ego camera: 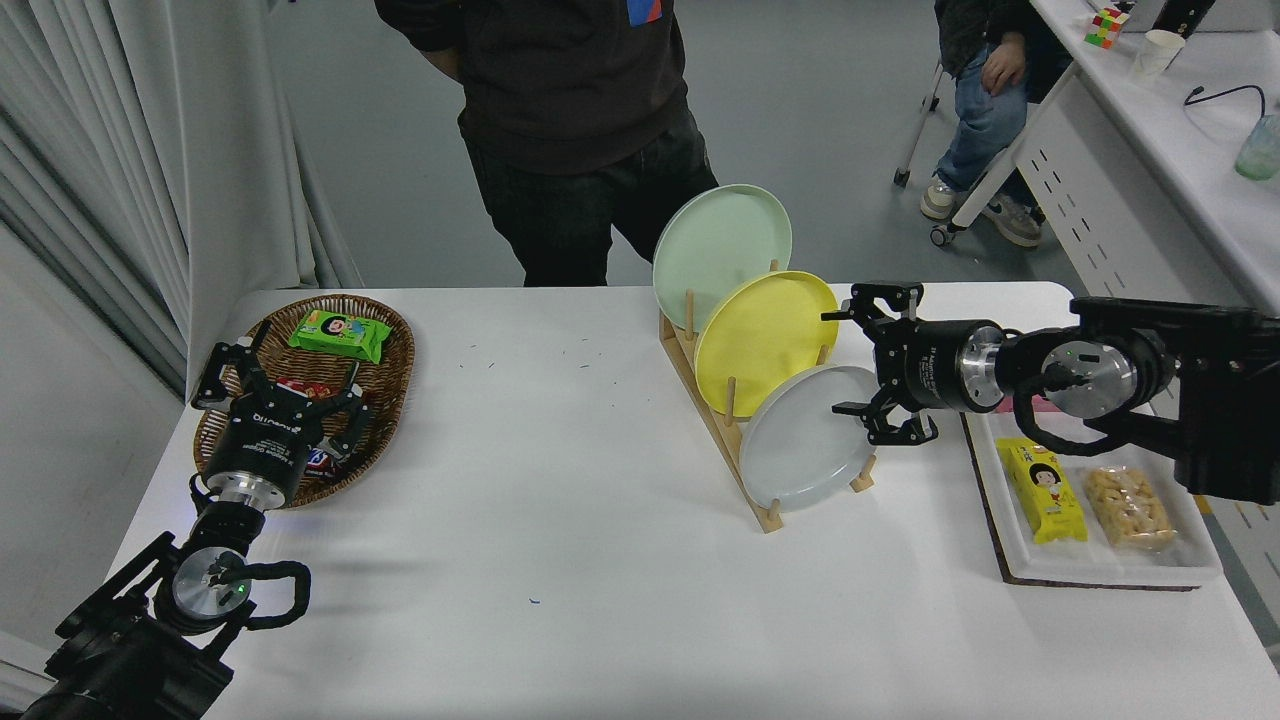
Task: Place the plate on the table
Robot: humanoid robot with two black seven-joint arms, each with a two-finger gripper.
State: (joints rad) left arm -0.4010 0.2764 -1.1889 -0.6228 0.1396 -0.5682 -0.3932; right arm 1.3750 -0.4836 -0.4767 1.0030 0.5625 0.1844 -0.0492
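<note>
So the wooden rack (722, 415) is the thing to orient by here. Nearest the camera, well to the rack's left, the left gripper (283, 395) sits parked over the wicker basket (390, 370), fingers spread, nothing in them. There's white lettering on its black body, but it's too small for me to read.

Front slot of the rack: the plate (805, 440), pale grey, standing on edge and leaning back against the pegs, which is what keeps it upright. It isn't on the table (560, 520) yet, so the task looks barely started to me.

Just right of the rack, the right gripper (860, 365) comes in sideways with its fingers wide apart, lower ones at the plate's upper right rim, gripping nothing. I'd guess that sideways angle is to pinch the rim.

Right of the rack, the white tray (1010, 540) holds a yellow snack pack (1040, 490) with a cartoon face; text unreadable.

Behind the grey one sit the yellow plate (765, 335) and the mint plate (720, 245). Past the rack, a person (570, 120) stands at the far edge.
</note>
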